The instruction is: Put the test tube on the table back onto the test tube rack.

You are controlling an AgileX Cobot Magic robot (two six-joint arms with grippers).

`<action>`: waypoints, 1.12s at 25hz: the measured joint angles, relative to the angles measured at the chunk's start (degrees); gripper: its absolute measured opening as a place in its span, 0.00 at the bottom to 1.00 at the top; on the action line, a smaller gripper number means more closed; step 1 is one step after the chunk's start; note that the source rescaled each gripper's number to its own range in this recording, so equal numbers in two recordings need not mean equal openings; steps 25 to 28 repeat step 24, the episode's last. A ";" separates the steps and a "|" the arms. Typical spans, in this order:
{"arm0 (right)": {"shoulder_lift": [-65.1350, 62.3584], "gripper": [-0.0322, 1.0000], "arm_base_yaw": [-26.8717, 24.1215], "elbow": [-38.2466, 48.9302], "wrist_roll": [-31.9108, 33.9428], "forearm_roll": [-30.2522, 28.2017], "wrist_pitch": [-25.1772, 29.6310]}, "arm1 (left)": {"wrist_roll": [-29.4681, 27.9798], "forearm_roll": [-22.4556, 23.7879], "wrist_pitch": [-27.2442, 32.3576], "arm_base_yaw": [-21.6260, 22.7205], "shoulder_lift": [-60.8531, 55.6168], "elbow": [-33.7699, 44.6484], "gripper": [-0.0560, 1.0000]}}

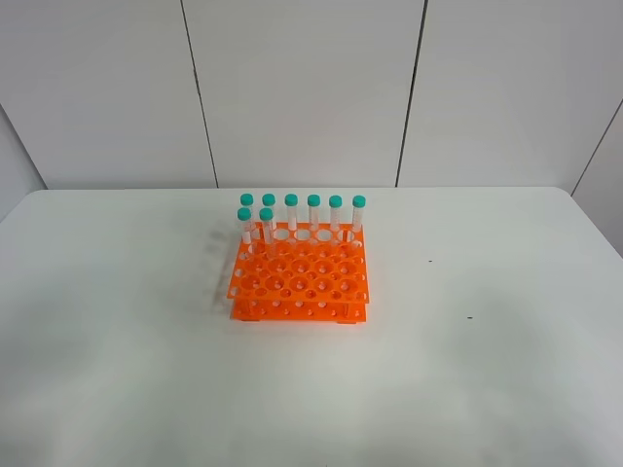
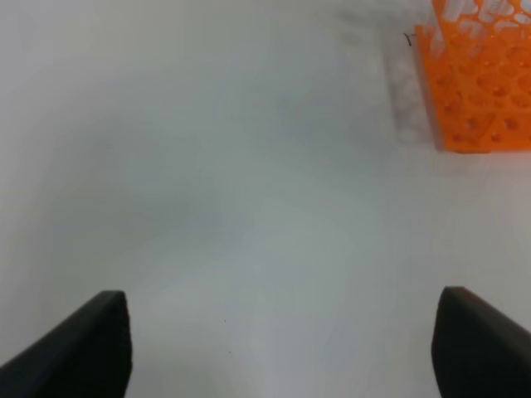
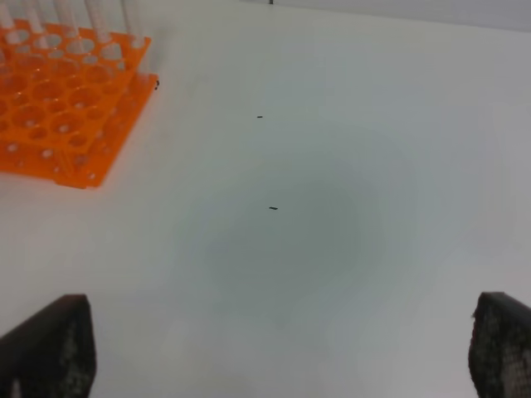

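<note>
- Table (image 1: 127, 321): plain white top, filling the lower half of the high view; grey panelled wall (image 1: 302, 88) behind it.
- Test tube rack (image 1: 300, 280): orange, two tiers, grid of round holes, just left of centre in the high view.
- Capped tubes (image 1: 313, 212): eight, teal caps, standing upright in the rack. Six fill the back row; two stand a row nearer, at the left end.
- Test tube lying loose on the table: none visible in any view.
- Left gripper (image 2: 282, 348): fingers spread wide over bare table, holding nothing; rack at upper right of its wrist frame.
- Right gripper (image 3: 282, 352): fingers spread wide, holding nothing; rack at upper left of its wrist frame.
- Small dark specks (image 3: 272, 208) on the table right of the rack.
</note>
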 joint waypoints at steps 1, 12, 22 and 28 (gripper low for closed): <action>0.00 1.00 0.00 0.00 0.00 0.00 0.00 | 0.00 0.00 0.00 0.00 0.00 0.00 1.00; 0.00 1.00 0.00 0.00 0.00 0.00 0.00 | 0.00 0.00 0.00 3.25 0.00 0.00 1.00; 0.00 1.00 0.00 0.00 0.00 0.00 0.00 | 0.00 0.00 0.00 3.31 0.00 0.00 1.00; 0.00 1.00 0.00 0.00 0.00 0.00 0.00 | 0.00 0.00 0.00 3.31 0.00 0.00 1.00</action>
